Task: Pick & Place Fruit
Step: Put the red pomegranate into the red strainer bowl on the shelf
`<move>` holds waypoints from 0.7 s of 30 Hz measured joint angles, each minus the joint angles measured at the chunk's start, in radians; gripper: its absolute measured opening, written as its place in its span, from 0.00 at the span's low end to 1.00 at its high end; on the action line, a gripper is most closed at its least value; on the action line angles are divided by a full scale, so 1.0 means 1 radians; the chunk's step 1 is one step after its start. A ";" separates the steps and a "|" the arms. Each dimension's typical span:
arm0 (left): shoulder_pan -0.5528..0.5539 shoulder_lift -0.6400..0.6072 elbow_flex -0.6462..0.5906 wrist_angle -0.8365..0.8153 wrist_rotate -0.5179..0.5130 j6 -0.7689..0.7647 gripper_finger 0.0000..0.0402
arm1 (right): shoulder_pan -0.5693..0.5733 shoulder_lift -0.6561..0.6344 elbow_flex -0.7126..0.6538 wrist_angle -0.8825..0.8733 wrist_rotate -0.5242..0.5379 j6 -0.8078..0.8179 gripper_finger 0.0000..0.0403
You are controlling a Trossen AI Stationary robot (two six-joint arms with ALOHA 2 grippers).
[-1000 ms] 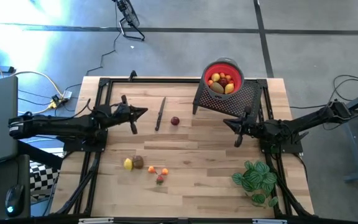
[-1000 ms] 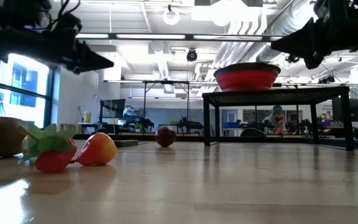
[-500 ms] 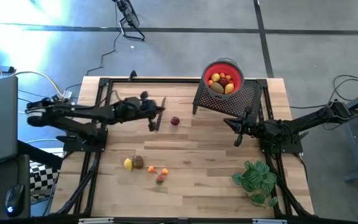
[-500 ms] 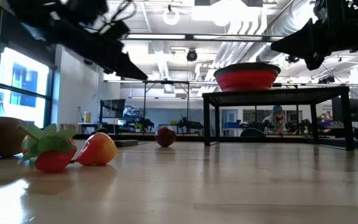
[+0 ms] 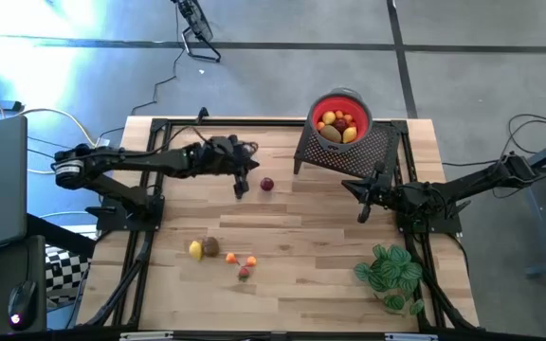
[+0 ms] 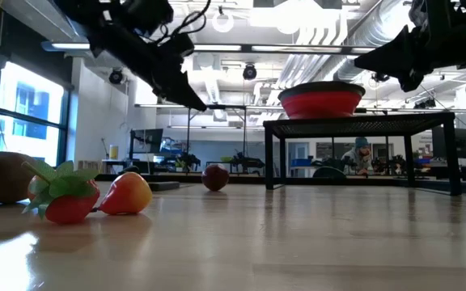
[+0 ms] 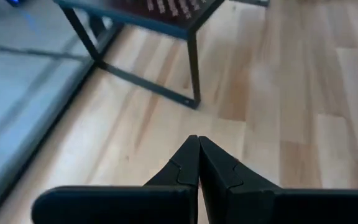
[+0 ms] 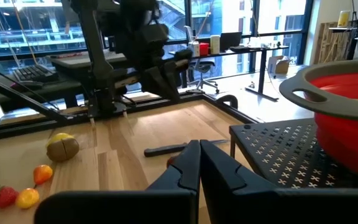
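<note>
left gripper [image 5: 242, 187] stretched out over the wooden table [image 5: 292, 237], hanging just beside the dark red fruit [image 5: 267, 184] and over the near end of the thin dark knife [image 5: 245, 163]; fingers pressed together, holding nothing, tips clear of the board in the low view. right gripper [image 5: 363, 210] parked in front of the black mesh stand [image 5: 368, 152], fingers likewise pinched shut and empty. red bowl [image 5: 341, 116] up on that stand, heaped with fruit in yellow, red and brown. dark red fruit alone on the bare wood between knife and stand, touching neither as far as can be told from above. near the front edge, a loose group: a yellow piece [image 5: 195, 250] touching a brown one [image 5: 210, 246], then two small orange pieces [image 5: 230, 257] and a strawberry-like red piece [image 5: 244, 273] close by. possibly a green leafy cap on that red piece, seen in the low view [image 6: 63, 198]. green leafy plant [image 5: 391, 273] at the front right corner, well apart from everything else.
</note>
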 joint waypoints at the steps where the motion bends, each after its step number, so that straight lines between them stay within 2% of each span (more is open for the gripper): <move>1: 0.019 0.000 0.000 -0.009 0.038 -0.016 0.00 | 0.000 -0.004 0.000 -0.003 0.000 0.000 0.01; 4: 0.067 0.001 0.000 -0.009 0.120 -0.024 0.00 | 0.000 -0.008 0.000 -0.002 0.010 0.000 0.01; 13: 0.168 0.053 0.000 -0.009 0.363 0.088 0.00 | 0.000 -0.008 0.000 -0.009 0.048 0.013 0.01; 15: 0.171 0.071 0.000 0.009 0.356 0.087 0.00 | 0.000 -0.008 0.000 -0.010 0.049 0.027 0.01; 18: 0.168 0.084 -0.001 0.005 0.292 0.080 0.01 | 0.000 -0.008 0.000 -0.011 0.048 0.043 0.01; 21: 0.168 0.087 -0.001 0.016 0.280 0.080 0.07 | 0.000 -0.007 0.000 -0.016 0.048 0.062 0.01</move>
